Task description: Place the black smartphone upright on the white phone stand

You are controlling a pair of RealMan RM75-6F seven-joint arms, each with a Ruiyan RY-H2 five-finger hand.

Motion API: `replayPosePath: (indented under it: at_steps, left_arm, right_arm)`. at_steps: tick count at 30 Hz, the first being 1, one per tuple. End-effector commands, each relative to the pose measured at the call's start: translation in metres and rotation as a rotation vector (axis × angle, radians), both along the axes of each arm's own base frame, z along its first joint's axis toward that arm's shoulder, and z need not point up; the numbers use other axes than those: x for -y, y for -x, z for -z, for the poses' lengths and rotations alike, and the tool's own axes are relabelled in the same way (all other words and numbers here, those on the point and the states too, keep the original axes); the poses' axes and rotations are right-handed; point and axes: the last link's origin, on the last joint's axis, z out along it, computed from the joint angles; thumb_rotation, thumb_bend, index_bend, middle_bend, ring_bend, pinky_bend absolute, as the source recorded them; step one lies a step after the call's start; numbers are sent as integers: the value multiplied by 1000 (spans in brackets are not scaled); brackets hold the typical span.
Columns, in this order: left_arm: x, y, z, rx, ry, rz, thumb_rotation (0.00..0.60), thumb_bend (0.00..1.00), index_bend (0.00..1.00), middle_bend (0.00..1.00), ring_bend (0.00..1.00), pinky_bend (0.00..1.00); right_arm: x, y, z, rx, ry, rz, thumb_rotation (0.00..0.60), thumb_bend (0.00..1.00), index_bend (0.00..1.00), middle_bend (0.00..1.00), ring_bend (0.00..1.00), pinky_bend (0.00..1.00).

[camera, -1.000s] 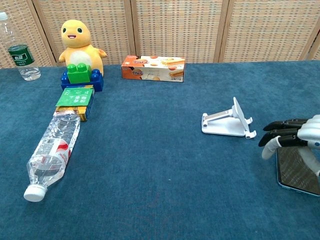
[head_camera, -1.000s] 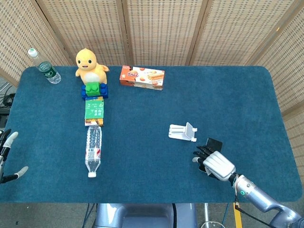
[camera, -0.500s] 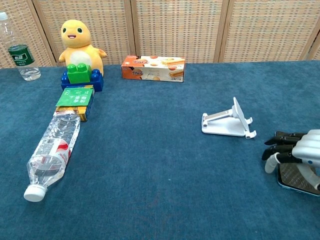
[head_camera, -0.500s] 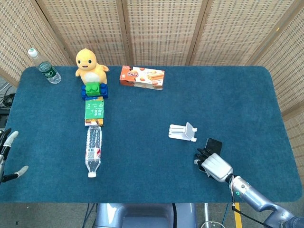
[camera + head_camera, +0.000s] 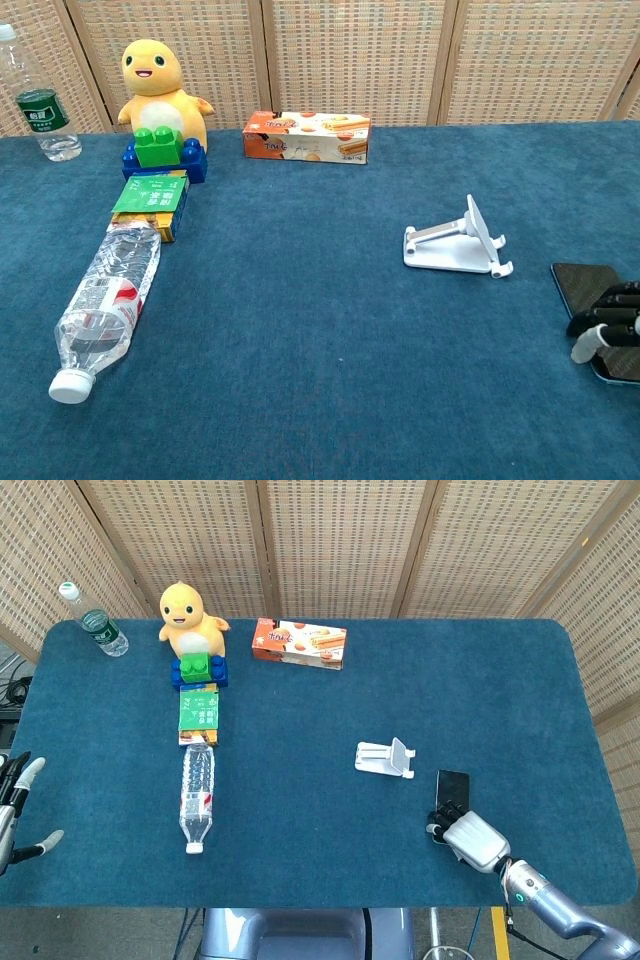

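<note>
The black smartphone [image 5: 452,783] lies flat on the blue table, right of the white phone stand [image 5: 385,758]. In the chest view the smartphone [image 5: 583,283] shows its far half, with the stand [image 5: 455,245] to its left. My right hand [image 5: 470,835] sits at the phone's near end, its dark fingertips [image 5: 445,811] bent over that end and the thumb apart; it grips nothing. At the right edge of the chest view the right hand [image 5: 612,325] is partly cut off. My left hand [image 5: 15,805] hangs at the table's left edge, fingers spread and empty.
A clear water bottle [image 5: 196,796] lies on its side at left. Behind it stand a green box [image 5: 199,714], toy bricks [image 5: 198,669] and a yellow plush toy [image 5: 190,614]. A biscuit box [image 5: 299,643] lies at the back, and a small bottle [image 5: 94,621] at far left.
My right hand has slid back toward the table's near edge, uncovering most of the phone. The phone has turned a little; the stand has stayed put. The left hand barely moved.
</note>
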Motion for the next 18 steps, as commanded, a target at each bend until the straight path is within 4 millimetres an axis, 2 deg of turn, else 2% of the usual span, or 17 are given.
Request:
replayPosePath:
  at_steps: [1, 4, 11, 18]
  left_arm:
    - [0, 0, 1, -2, 1, -2, 600, 0, 0, 0, 0, 0]
    - [0, 0, 2, -6, 4, 0, 600, 0, 0, 0, 0, 0]
    - [0, -1, 5, -15, 10, 1, 600, 0, 0, 0, 0, 0]
    - [0, -2, 7, -19, 11, -1, 600, 0, 0, 0, 0, 0]
  right_arm:
    - [-5, 13, -12, -33, 17, -2, 600, 1000, 413, 398, 232, 132]
    - [-7, 27, -22, -82, 34, -6, 600, 1000, 447, 426, 249, 132]
    - [-7, 66, -47, -197, 83, 66, 600, 1000, 455, 434, 249, 132]
    - [-6, 90, -67, -258, 114, 146, 600, 1000, 463, 439, 249, 132]
